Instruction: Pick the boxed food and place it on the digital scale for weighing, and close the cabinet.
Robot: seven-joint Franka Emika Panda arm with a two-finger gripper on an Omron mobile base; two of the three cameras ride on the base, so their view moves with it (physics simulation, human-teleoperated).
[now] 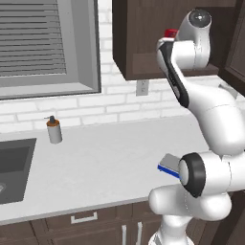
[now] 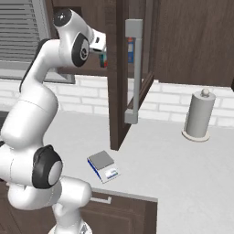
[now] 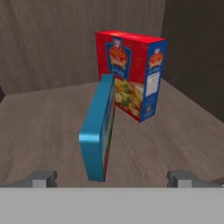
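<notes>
Claw [image 3: 112,178] wide open, empty, straddling upright blue-edged oblong boxed food [image 3: 98,131] dead ahead, narrow edge facing, on cabinet shelf [image 3: 48,127].

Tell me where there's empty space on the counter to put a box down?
Lots of bare counter lies between the soap bottle and the digital scale. More sits between the scale and the paper towel roll. It is mostly bare inside the cabinet, where the boxed food stands right beside the red box.
</notes>
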